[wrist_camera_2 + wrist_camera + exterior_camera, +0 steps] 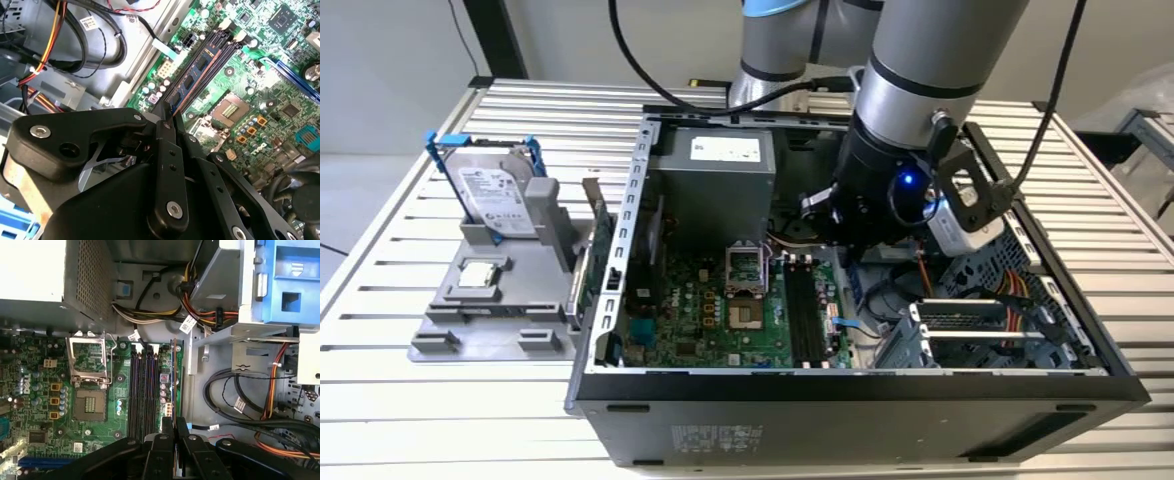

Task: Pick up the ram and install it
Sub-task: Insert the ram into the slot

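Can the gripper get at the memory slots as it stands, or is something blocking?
Probably yes. The gripper, shut on the ram, sits just to the side of the memory slots; the cables lie off beside the board, not across them.

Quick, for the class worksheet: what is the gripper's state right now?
Gripper: closed, holding the long, thin dark ram stick.

Slatted surface [447, 410]
An open case [854, 425] sits on it; a grey rack [487, 305] stands just beside, at the exterior view's left.
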`<control>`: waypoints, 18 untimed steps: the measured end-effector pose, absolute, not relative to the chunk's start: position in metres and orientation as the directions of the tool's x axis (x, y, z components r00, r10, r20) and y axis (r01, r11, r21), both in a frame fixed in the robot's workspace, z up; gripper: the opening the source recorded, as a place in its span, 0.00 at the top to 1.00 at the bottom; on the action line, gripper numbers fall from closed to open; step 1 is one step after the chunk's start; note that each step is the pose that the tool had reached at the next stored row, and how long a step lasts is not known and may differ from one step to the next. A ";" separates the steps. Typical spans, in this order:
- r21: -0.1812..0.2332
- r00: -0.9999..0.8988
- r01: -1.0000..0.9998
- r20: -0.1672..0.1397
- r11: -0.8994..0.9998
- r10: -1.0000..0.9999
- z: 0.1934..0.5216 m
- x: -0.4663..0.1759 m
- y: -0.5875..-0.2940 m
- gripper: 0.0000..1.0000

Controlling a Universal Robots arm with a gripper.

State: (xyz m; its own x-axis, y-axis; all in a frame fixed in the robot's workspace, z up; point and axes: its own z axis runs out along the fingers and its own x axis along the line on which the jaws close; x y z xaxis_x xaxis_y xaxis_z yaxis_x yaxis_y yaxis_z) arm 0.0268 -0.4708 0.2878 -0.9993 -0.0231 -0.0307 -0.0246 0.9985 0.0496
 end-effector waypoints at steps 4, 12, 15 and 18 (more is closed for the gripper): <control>0.049 -0.999 -0.025 -0.031 0.998 -0.023 0.284 0.026 -0.473 1.00; 0.049 -0.999 -0.025 -0.031 0.998 -0.023 0.275 0.024 -0.476 1.00; 0.050 -0.999 -0.025 -0.031 0.998 -0.023 0.269 0.024 -0.477 1.00; 0.050 -0.999 -0.025 -0.031 0.998 -0.023 0.264 0.024 -0.477 1.00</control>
State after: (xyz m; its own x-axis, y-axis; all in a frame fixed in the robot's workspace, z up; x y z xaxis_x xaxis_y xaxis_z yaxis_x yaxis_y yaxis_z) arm 0.0238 -0.4774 0.2639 -0.9993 -0.0231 -0.0307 -0.0246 0.9985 0.0497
